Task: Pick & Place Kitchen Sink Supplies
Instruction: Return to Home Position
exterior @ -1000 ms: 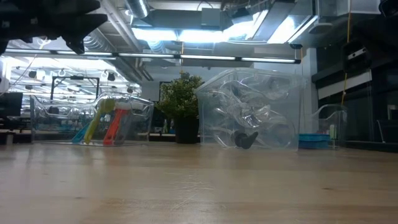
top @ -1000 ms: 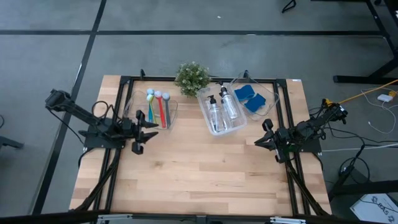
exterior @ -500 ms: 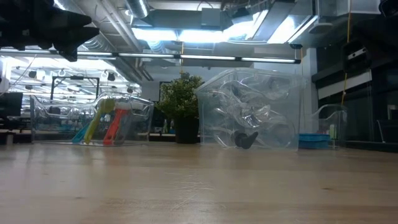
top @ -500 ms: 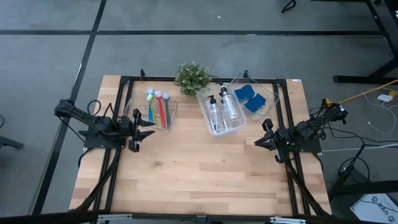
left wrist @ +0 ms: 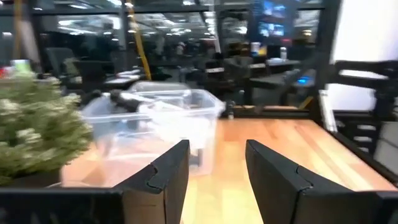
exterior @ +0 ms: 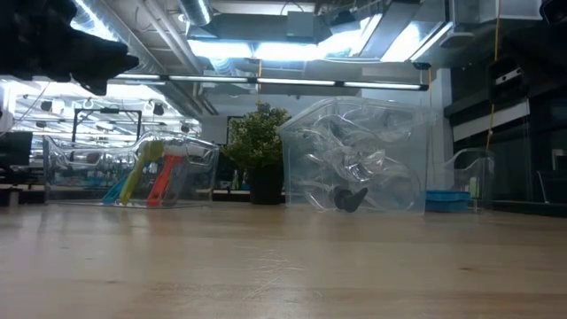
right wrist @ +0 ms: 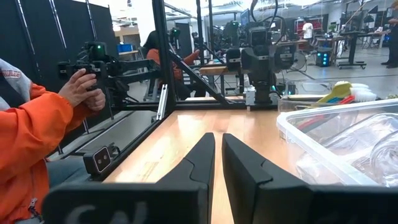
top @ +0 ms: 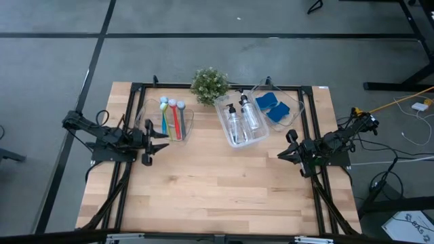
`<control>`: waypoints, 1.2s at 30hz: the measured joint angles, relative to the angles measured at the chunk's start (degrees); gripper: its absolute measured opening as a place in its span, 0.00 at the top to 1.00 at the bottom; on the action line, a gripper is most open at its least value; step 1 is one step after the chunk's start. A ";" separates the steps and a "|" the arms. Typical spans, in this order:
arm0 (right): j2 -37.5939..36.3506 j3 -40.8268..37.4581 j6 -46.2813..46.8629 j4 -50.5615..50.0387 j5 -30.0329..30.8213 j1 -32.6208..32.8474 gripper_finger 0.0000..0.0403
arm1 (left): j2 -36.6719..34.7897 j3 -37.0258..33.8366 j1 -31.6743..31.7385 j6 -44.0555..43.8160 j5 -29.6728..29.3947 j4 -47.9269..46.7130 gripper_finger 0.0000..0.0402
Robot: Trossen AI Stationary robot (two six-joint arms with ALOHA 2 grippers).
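Several long-handled dish brushes (top: 171,116) lie in a clear bin (top: 184,129) at the far left. Two clear pump bottles (top: 241,116) lie in a middle bin, and blue sponges (top: 272,106) sit in a bin at the far right. My left gripper (top: 153,141) hovers open near the brush bin, pointing level toward the table's right; nothing shows between its fingers (left wrist: 168,171) in the left wrist view. My right gripper (top: 287,146) waits shut at the table's right side, pointing level toward the left (right wrist: 218,163).
A small green potted plant (top: 209,85) stands at the far edge between the bins. A black frame (top: 224,86) borders the table. A broad stretch of bare wood (top: 217,183) lies toward the near edge. In the right wrist view, a person in an orange sleeve (right wrist: 31,130) is beside the table.
My left arm has folded back, and its gripper has drawn a little toward the table's left edge and sunk slightly, still open. The right arm and the supplies have kept still.
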 joint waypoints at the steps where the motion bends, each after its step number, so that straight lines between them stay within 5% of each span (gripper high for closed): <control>1: 0.00 0.00 0.01 0.00 0.00 0.00 0.92 | 0.00 0.00 0.00 0.04 1.18 -0.20 0.62; 9: -0.02 0.00 0.01 0.03 0.01 -0.01 0.92 | 0.00 0.00 1.69 5.28 6.11 -0.41 0.67; 21: -0.01 -0.01 0.01 0.00 0.00 -0.01 0.92 | 0.00 0.00 19.12 2.09 21.57 -2.18 0.67; 26: 0.00 -0.02 0.02 0.02 0.00 -0.02 0.92 | 0.10 0.00 22.98 0.83 22.43 -2.49 0.68; 36: 0.00 -0.02 0.02 0.03 0.00 -0.02 0.92 | 4.09 0.00 25.36 -2.73 22.43 -2.52 0.98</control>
